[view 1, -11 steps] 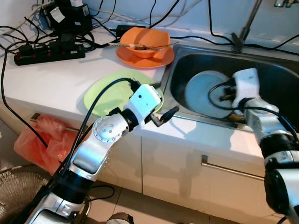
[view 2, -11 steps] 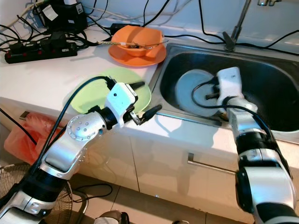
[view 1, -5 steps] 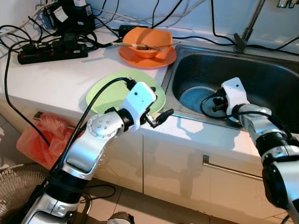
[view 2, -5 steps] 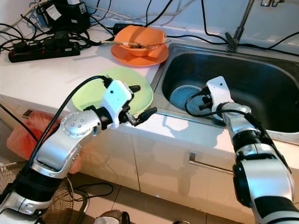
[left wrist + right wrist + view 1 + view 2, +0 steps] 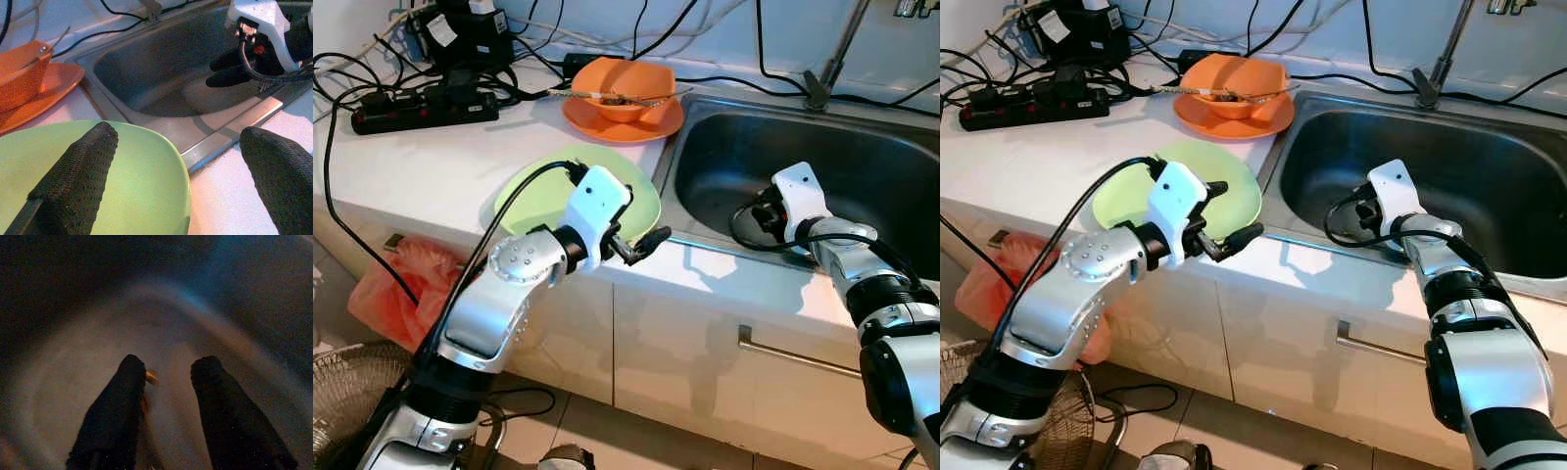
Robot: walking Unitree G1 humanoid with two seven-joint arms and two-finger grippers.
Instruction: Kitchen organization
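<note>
Lime-green plate [image 5: 536,191], orange bowl [image 5: 625,83] on orange plate [image 5: 626,122] — grey steel sink [image 5: 862,166].

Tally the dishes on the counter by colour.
Orange: 2, a bowl sitting on a plate
Green: 1, a plate by the sink edge, under the left gripper
Total: 3
</note>
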